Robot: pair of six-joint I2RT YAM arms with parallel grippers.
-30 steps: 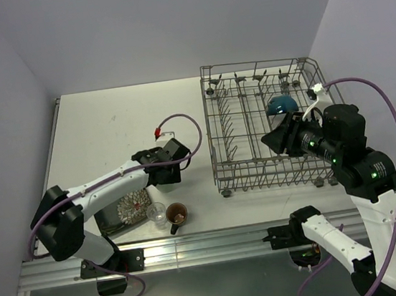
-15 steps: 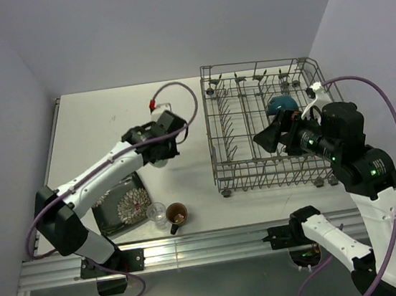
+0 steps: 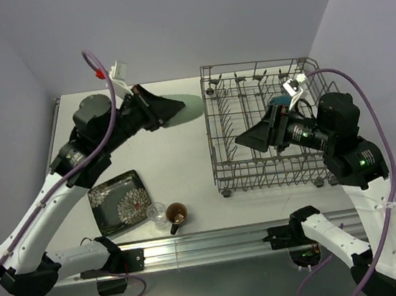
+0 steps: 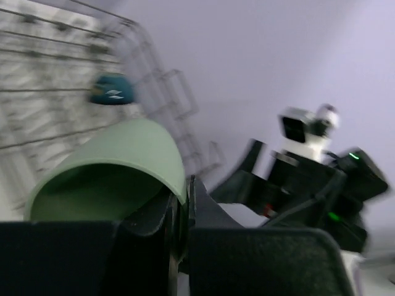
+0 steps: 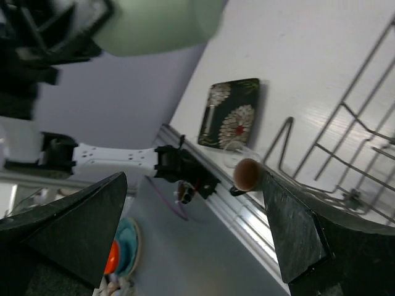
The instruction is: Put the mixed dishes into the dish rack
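Green cup (image 3: 193, 107): judged light, rigid, slick; take rim
Left gripper (image 3: 177, 108): clamped on its rim
Right gripper (image 3: 248, 140): wide, empty

text: none legible | labels: none | numbers: none | signs: none

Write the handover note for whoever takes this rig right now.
Left gripper: shut on the pale green cup, held up in the air, short of the dish rack.
Right gripper: open, empty, above the rack.
Done: dark bowl sits in the rack.
Left to do: the cup, then the floral plate, clear glass and brown mug, those three on the table.
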